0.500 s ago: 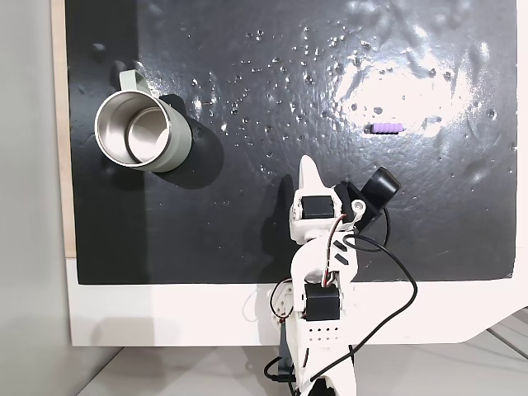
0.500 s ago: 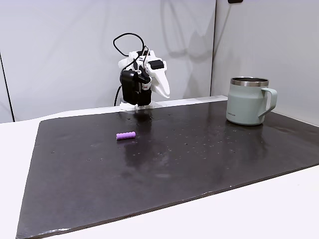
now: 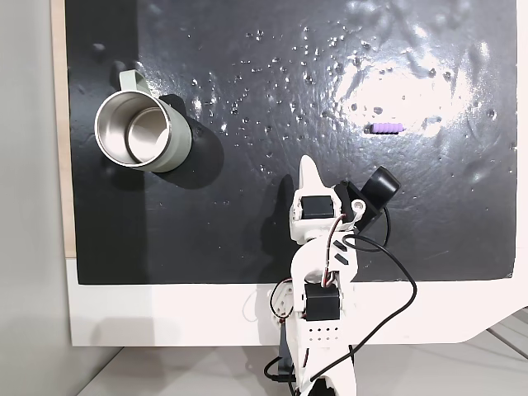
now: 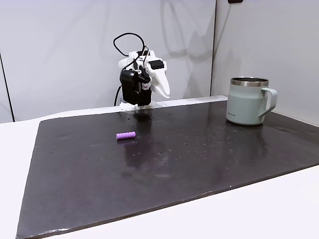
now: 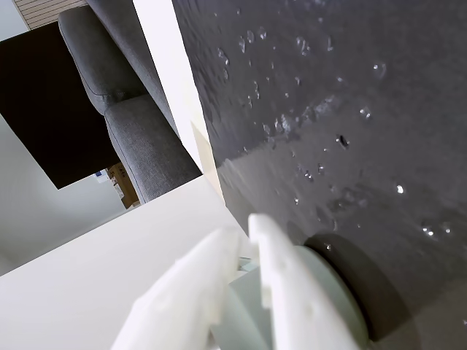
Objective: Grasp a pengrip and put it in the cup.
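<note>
Nothing has shifted since half a second ago: my gripper (image 3: 308, 167) sits folded near the base, fingers pressed together, empty. The pengrip (image 3: 385, 128) lies far right on the bench (image 3: 247, 239); the cup (image 3: 142, 132) far left. Reach not begun.

A: In the wrist view, how much of the cup (image 5: 321, 292) shows?

B: Little. The gripper (image 5: 244, 233) fingers cover its left part, and the bottom edge cuts off the rest. The handle is not visible there.

A: And the pengrip (image 3: 385, 128)?

B: In both fixed views it is small, but its ribs can be made out; glare beside it in a fixed view washes out the mat (image 3: 247, 231).

A: The arm's base?

B: Cut off by the bottom edge in that fixed view.
</note>
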`<action>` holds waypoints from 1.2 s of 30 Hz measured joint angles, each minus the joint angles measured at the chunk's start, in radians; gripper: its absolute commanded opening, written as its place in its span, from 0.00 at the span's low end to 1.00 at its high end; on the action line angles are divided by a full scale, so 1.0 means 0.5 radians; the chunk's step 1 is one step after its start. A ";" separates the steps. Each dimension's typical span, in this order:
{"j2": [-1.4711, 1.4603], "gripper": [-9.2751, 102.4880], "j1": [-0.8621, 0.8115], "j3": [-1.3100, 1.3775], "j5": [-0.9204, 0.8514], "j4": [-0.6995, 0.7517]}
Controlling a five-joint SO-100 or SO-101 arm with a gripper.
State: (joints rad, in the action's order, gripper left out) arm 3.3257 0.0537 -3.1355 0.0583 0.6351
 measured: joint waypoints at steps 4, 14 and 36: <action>0.000 0.08 0.006 0.006 0.000 0.037; -0.135 0.08 0.006 0.466 -0.199 0.598; -2.568 0.23 -0.583 2.786 -0.405 1.525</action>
State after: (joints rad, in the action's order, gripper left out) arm 2.0417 -0.2378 -1.7426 -0.1442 1.3975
